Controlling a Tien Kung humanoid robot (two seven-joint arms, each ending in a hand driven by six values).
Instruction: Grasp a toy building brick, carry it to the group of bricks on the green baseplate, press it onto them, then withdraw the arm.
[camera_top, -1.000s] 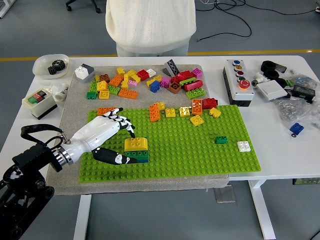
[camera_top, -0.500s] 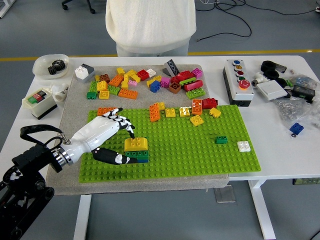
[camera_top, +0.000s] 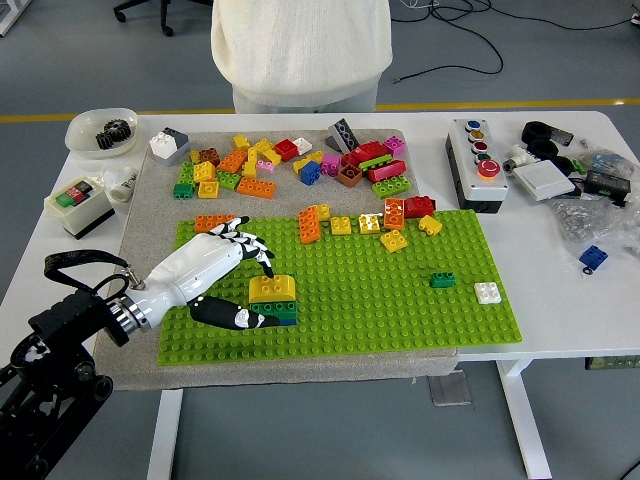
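A yellow brick (camera_top: 272, 288) sits on top of a green and blue brick (camera_top: 278, 313) at the front left of the green baseplate (camera_top: 400, 300). My left hand (camera_top: 252, 290) lies just left of this stack. Its fingers (camera_top: 248, 246) are spread above the yellow brick and its thumb (camera_top: 236, 318) lies along the base bricks. The hand clasps nothing. Loose bricks (camera_top: 290, 162) lie heaped on the grey mat behind the plate. My right arm is out of view.
Several bricks (camera_top: 370, 222) stand along the plate's far edge, and a small green brick (camera_top: 443, 280) and a white one (camera_top: 488, 292) at its right. A person (camera_top: 300, 50) stands at the far side. A button box (camera_top: 477, 162) and clutter lie right, a switch box (camera_top: 78, 205) left.
Hardly anything has changed. My left forearm has shifted very slightly, while the hand stays beside the yellow brick.
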